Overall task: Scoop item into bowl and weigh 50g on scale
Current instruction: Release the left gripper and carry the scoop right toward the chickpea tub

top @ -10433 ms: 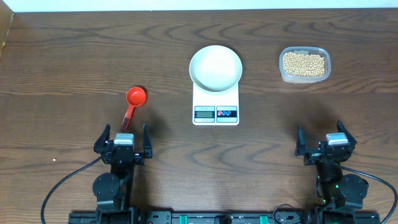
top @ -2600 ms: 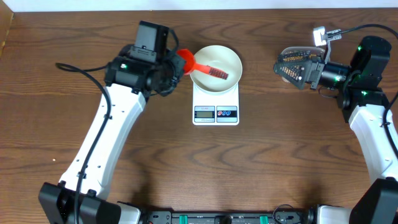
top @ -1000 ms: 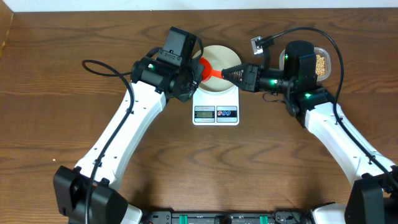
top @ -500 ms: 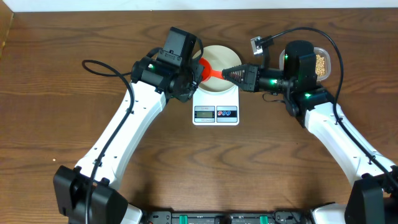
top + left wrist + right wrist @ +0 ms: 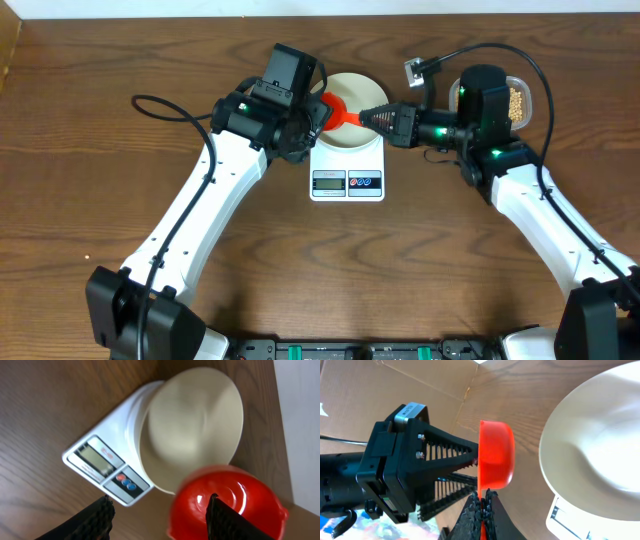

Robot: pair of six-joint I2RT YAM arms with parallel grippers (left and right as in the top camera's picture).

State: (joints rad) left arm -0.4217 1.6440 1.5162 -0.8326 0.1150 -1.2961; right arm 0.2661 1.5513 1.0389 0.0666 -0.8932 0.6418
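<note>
Where the two arms meet: above the back half of the scale (image 5: 347, 170), over the white bowl (image 5: 356, 88) sitting on its platform.
Right gripper (image 5: 368, 117): pinched tight on the thin handle of the red scoop (image 5: 336, 108), reaching in from the scale's right side.
Red scoop: over the bowl's left rim, cup pointing toward the scale's left.
Left gripper (image 5: 314, 122): jaws parted at the scale's back-left corner, one finger beside the scoop's cup; contact cannot be told.
Beans (image 5: 517, 100): in a clear tub (image 5: 528, 112) well to the right of the scale, partly hidden by the right arm.
Bowl: plain white inside.
Scale display: on the front edge, digits too small to read.
</note>
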